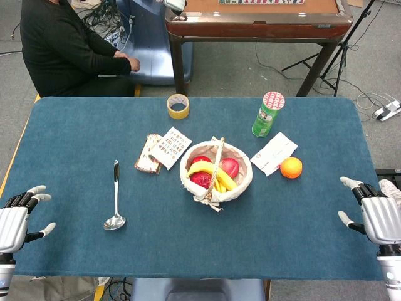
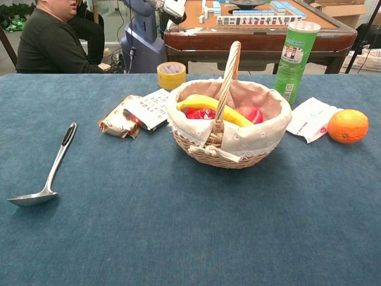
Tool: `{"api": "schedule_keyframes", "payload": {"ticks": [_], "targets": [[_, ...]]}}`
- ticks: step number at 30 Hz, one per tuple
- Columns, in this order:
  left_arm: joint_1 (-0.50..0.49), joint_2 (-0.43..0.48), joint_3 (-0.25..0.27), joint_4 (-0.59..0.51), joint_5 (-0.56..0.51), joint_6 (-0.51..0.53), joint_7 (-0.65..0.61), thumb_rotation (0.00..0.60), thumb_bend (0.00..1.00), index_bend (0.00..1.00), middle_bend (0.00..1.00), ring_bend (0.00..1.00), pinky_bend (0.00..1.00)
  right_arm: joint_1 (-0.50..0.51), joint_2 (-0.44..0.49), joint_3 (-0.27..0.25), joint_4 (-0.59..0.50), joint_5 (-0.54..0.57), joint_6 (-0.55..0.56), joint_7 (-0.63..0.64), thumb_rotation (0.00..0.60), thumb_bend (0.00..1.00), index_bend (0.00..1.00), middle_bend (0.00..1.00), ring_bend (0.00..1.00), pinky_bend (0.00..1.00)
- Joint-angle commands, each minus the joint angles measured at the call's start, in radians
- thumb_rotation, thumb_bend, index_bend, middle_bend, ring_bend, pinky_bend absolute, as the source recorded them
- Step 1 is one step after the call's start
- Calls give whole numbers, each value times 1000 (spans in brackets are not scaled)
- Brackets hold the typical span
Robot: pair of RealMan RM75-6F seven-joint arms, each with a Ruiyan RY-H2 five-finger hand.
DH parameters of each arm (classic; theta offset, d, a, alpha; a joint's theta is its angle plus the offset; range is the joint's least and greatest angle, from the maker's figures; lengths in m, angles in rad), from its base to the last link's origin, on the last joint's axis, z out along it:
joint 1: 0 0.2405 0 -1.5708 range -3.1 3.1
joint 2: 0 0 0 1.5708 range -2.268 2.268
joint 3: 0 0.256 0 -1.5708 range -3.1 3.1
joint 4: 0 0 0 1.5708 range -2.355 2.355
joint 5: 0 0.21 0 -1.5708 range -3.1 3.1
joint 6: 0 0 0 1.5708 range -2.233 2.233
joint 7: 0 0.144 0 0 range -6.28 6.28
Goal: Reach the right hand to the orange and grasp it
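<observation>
The right hand (image 1: pixel 378 216) hovers above the near right edge of the blue tabletop (image 1: pixel 301 232), palm down, its fingers (image 1: pixel 348 183) apart and holding nothing. The left hand (image 1: pixel 15 219) hovers likewise above the near left edge, fingers spread and empty. Both show only in the head view.

The orange (image 1: pixel 291 167) sits on the tabletop right of the basket (image 1: pixel 245 179), just beside a white packet (image 1: pixel 274 153), well apart from the right hand and farther from the robot than it.

One wicker basket with a cloth lining and an upright handle stands mid-table; it holds bananas (image 1: pixel 210 172) and red fruit (image 1: pixel 229 167), at least two pieces, though the exact count cannot be told. One green tube can (image 1: pixel 268 113) stands upright behind the white packet; its label carries print too small to read. One roll of yellow tape (image 1: pixel 178 106) lies at the far side. One printed card (image 1: pixel 171 147) overlaps one snack packet (image 1: pixel 148 155) left of the basket; their writing is illegible. One metal ladle (image 1: pixel 115 197) lies on the left, bowl toward the robot.

Beyond the tabletop a person in black (image 1: pixel 62 50) sits, and a wooden table (image 1: pixel 257 19) stands behind.
</observation>
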Motion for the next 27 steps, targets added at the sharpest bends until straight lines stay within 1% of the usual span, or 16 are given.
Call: {"api": "schedule_keyframes", "payload": {"ticks": [1,7,10,13,15,16,18,22,27], "targets": [[-1,-1,0,2,0,0,0,600,171,410,222,244,226,0,0,1,-1,0,0,-1,600,200,228,288,284,496],[1,-3,1,12,0,1,-8,600,171,409,222,244,226,17,8,12,-14,8,-21,-13,600,198,228,282,284,496],[3,-4,2,16,-1,2,-12,600,171,410,222,244,226,37,17,25,-31,38,-56,-33,600,175,220,253,276,493],[4,-5,3,17,2,3,-15,600,171,410,222,244,226,81,26,44,-43,88,-129,-72,600,139,161,203,225,451],[6,-5,4,19,3,6,-18,600,171,410,222,244,226,123,21,62,-32,126,-198,-72,600,111,85,145,166,416],[7,-4,4,19,3,7,-20,600,171,409,222,244,226,148,16,71,-20,149,-237,-76,600,101,45,110,134,397],[10,-3,6,20,3,10,-21,600,171,409,222,244,226,186,3,85,6,183,-294,-86,600,96,20,79,109,381],[17,0,9,20,1,15,-23,600,171,410,222,244,226,279,-57,109,103,276,-430,-120,600,95,19,79,109,381],[24,2,11,19,-1,21,-25,600,171,410,222,244,226,367,-151,126,234,367,-541,-153,600,96,19,79,109,381]]}}
